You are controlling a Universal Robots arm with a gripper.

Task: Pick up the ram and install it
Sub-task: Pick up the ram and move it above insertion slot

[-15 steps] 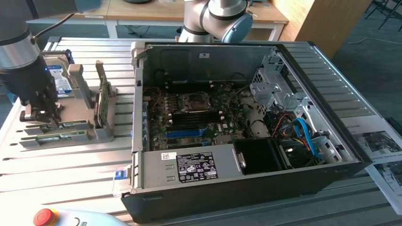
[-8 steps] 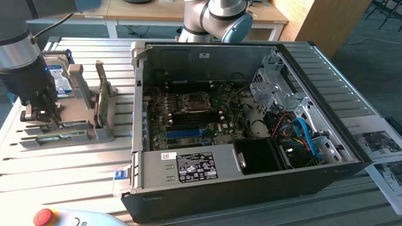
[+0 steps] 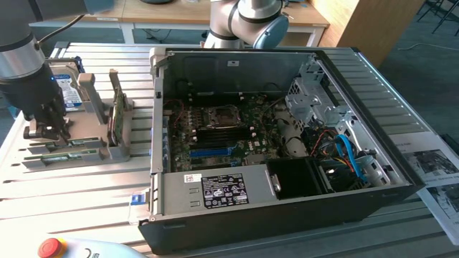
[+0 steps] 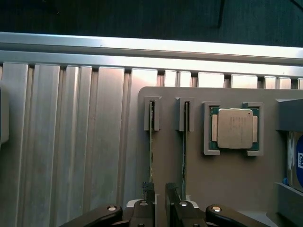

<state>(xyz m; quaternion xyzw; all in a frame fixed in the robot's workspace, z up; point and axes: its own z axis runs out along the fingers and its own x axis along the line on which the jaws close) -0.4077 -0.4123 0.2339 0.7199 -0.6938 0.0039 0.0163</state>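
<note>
Two ram sticks lie on edge in a grey holder at the exterior view's left: one ram stick behind, the other in front. In the wrist view they are thin green lines in slots, one ram stick running under my fingers and the other beside it. My gripper hangs over about the middle of the sticks' length. Its dark fingertips stand a narrow gap apart, and nothing shows between them. The motherboard lies exposed inside the case.
The holder also carries a processor chip, a hard drive and a wider green card on edge. A red stop button sits at the front edge. Papers lie at the exterior view's right of the case.
</note>
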